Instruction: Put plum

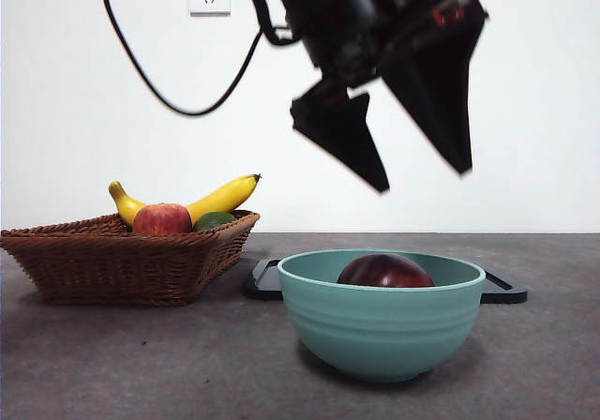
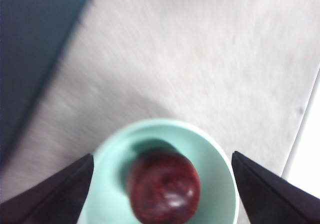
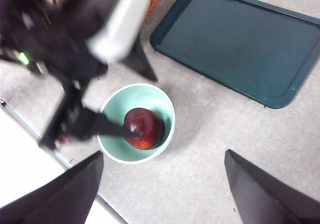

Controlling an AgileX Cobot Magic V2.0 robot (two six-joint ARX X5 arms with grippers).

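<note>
The plum (image 1: 384,272), dark maroon and glossy, lies inside a teal bowl (image 1: 380,322) at the table's front middle. My left gripper (image 1: 424,181) hangs open well above the bowl, holding nothing. In its wrist view the plum (image 2: 162,186) rests in the bowl (image 2: 215,159), with the left gripper (image 2: 162,155) spread wide on either side. My right gripper (image 3: 164,154) is open and high up. It looks down on the plum (image 3: 145,129), the bowl (image 3: 117,156) and the left arm (image 3: 75,49) over them.
A wicker basket (image 1: 122,256) at the left holds a banana (image 1: 220,198), a red apple (image 1: 162,219) and a green fruit (image 1: 214,219). A dark flat tray (image 3: 240,39) lies behind the bowl. A black cable loops from my left arm.
</note>
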